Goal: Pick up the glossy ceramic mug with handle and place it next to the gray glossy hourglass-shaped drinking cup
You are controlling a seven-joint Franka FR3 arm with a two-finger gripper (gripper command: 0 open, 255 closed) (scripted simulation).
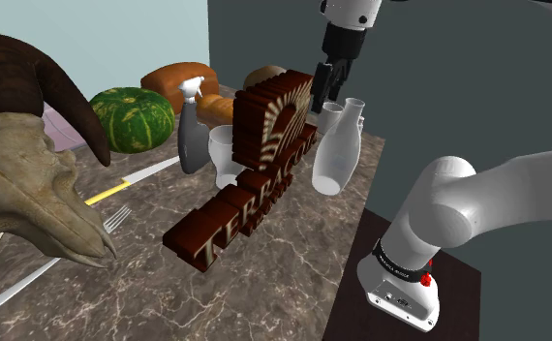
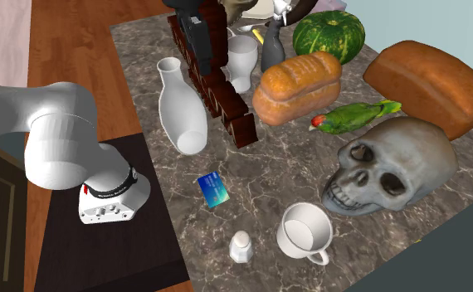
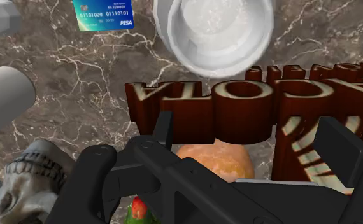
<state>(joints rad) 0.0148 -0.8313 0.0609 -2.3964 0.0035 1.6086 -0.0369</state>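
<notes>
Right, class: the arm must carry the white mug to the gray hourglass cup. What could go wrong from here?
The mug sits close to the skull and a small shaker, far from the open hand; reaching in could bump either.
The hourglass cup is hemmed in by the brown letter sign, a spray bottle and a bread loaf, so the mug may knock one.
The tall white vase could topple under a low sweep.

Exterior views apparently opposed, sharing cup (image 1: 224, 153).
</notes>
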